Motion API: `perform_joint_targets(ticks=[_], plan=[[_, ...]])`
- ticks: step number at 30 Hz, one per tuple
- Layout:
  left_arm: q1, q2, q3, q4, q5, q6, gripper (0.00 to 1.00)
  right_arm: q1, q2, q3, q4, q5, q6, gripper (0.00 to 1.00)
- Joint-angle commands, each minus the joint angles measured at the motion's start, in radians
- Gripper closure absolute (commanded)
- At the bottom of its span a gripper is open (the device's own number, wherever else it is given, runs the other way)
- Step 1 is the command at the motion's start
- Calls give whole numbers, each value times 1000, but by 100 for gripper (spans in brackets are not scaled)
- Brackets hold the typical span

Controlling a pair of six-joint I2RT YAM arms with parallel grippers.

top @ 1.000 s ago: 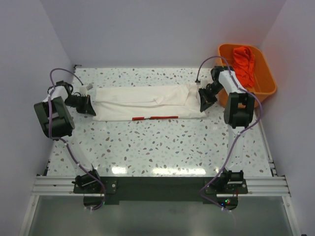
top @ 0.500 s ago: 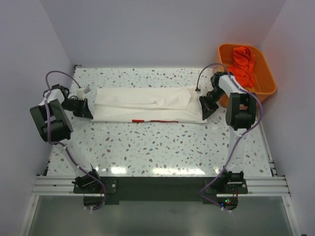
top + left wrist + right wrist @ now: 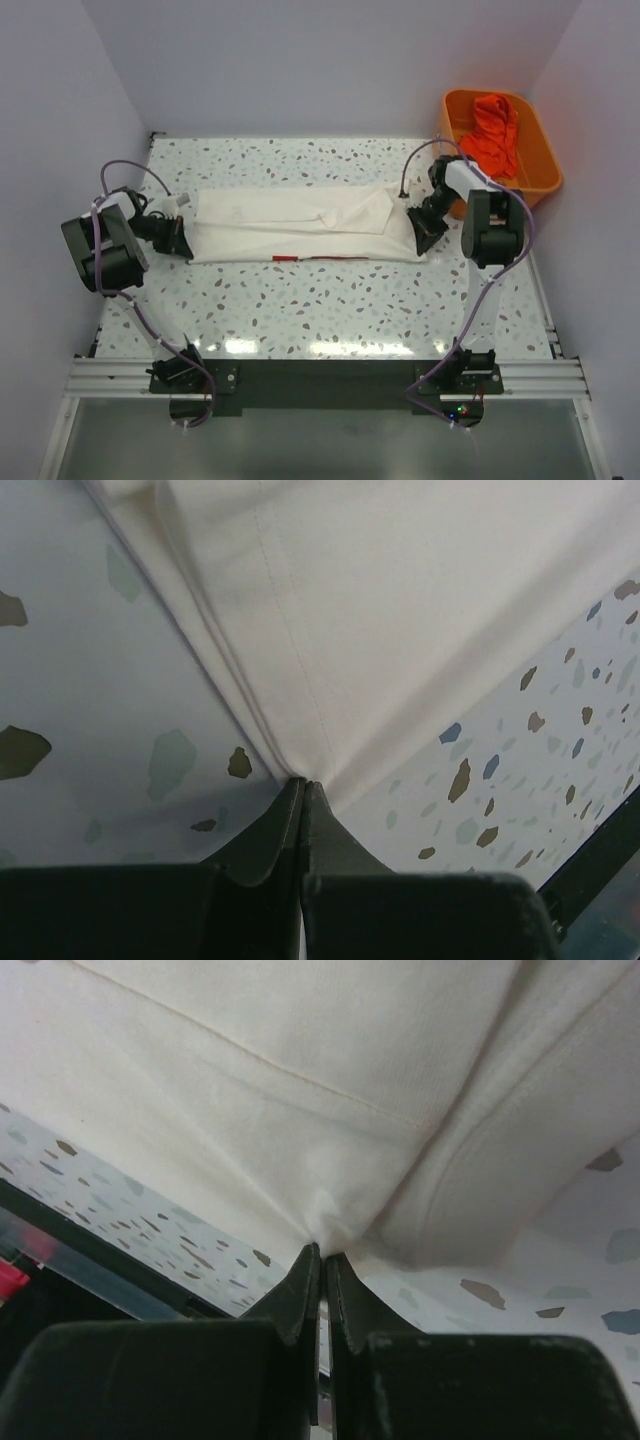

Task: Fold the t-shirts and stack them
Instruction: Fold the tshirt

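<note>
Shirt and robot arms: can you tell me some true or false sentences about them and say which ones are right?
1. The white shirt lies stretched long across the table. True.
2. The left tool is wide open above the shirt. False: it is shut on the shirt's edge.
3. The right tool pinches the shirt's other end. True.
4. The orange tub is empty. False: a red cloth lies in it.

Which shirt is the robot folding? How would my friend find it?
On the speckled table, a long white t-shirt lies flat, its ends pinched by the left fingers and right fingers. Unlike the orange cloth bunched in the tub, it is white with red peeking at its near edge.
</note>
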Motion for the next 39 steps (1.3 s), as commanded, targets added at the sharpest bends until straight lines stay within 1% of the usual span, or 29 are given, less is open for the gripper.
perform_joint_targets(ticks=[1,4,5,6,7,8,9,10,11,12,13,15,16,18,19,20,21,22,23,24,25,26,27,28,31,33,36,39], plan=[[17,-49,-43,9,-45,47,100,-5,-101,-40,5,41,-31,100],[17,-54,-51,2,-37,53,100,12,-116,-48,19,29,-29,100],[15,-54,-50,-9,-32,55,100,13,-116,-45,17,22,-29,95],[17,-55,-33,-17,-11,64,96,15,-115,-25,-1,17,-32,81],[20,-60,-19,-26,10,73,88,16,-115,-10,-15,9,-35,81],[23,-81,-5,-40,38,82,77,15,-122,21,-27,5,-40,69],[26,-98,28,-41,65,90,64,13,-132,36,-44,3,-43,63],[24,-115,48,-43,122,127,60,13,-142,50,-53,0,-48,57],[24,-150,93,-40,156,150,57,13,-165,79,-58,-3,-54,55],[21,-169,113,-28,190,170,52,15,-175,95,-67,-12,-57,54],[3,-184,131,-9,245,171,49,13,-182,112,-69,-24,-60,54],[-50,-224,167,55,271,196,47,15,-188,164,-55,-67,-40,55],[-142,-236,168,119,258,201,47,15,-187,181,-44,-83,-19,57],[-260,-282,130,231,222,175,47,13,-167,225,-6,-104,12,59],[-385,-299,106,309,184,159,47,13,-156,239,0,-121,24,63],[-447,-325,54,477,169,146,47,15,-143,259,-1,-129,35,65],[-580,-330,34,561,149,123,46,15,-121,261,-3,-138,43,67],[-639,-324,20,639,105,109,46,13,-110,255,-3,-156,47,70],[-696,-286,30,741,95,102,46,13,-104,230,-3,-167,58,72],[-745,-257,51,764,98,112,47,15,-101,210,11,-179,67,74],[-834,-226,74,778,99,110,48,13,-104,186,22,-189,78,76],[-873,-164,120,816,101,103,49,15,-107,138,34,-202,98,76],[-908,-134,142,834,109,101,49,15,-118,112,61,-206,103,76],[-970,-105,162,862,112,104,50,15,-130,89,72,-207,112,76],[-1055,9,220,881,119,136,53,15,-147,31,97,-196,116,77],[-1097,44,251,878,122,173,53,15,-153,6,118,-183,119,77],[-1126,96,273,859,122,226,53,13,-141,-6,132,-153,138,77],[-1144,132,279,880,115,230,54,13,-116,-19,140,-138,144,77]])
